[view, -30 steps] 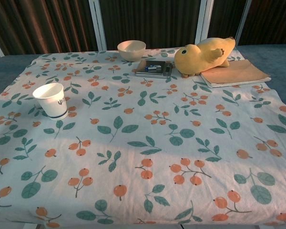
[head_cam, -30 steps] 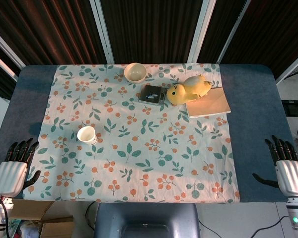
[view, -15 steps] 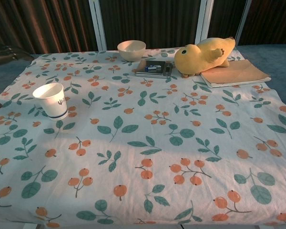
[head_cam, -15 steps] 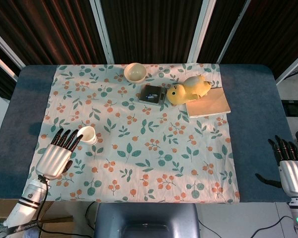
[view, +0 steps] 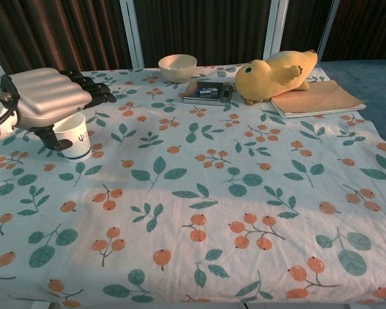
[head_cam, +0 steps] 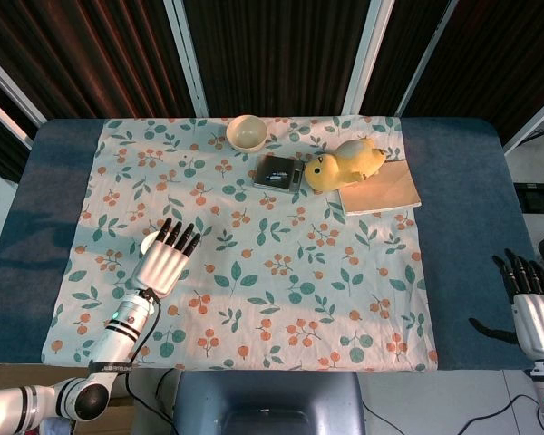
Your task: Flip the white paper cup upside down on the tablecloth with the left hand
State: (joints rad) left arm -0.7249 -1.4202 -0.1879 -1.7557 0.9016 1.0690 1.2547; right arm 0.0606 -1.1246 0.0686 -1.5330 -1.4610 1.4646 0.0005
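Note:
The white paper cup (view: 74, 138) stands upright, mouth up, on the left part of the floral tablecloth (view: 199, 187). In the head view only a sliver of the white paper cup (head_cam: 150, 242) shows past my left hand (head_cam: 166, 258). That left hand (view: 48, 96) hovers over the cup, back upward, fingers stretched out and apart, holding nothing. Its thumb hangs down beside the cup's left wall. My right hand (head_cam: 531, 308) lies off the cloth at the table's right front edge, fingers extended, empty.
At the back of the cloth sit a cream bowl (head_cam: 247, 132), a small dark scale (head_cam: 278, 171), and a yellow plush duck (head_cam: 346, 164) resting on a tan notebook (head_cam: 381, 188). Blue table surface (head_cam: 462, 208) borders the cloth on both sides.
My left hand has travelled from the table's left front edge rightward and forward until it covers the cup. The cup has not moved. The right hand has drifted slightly to the right.

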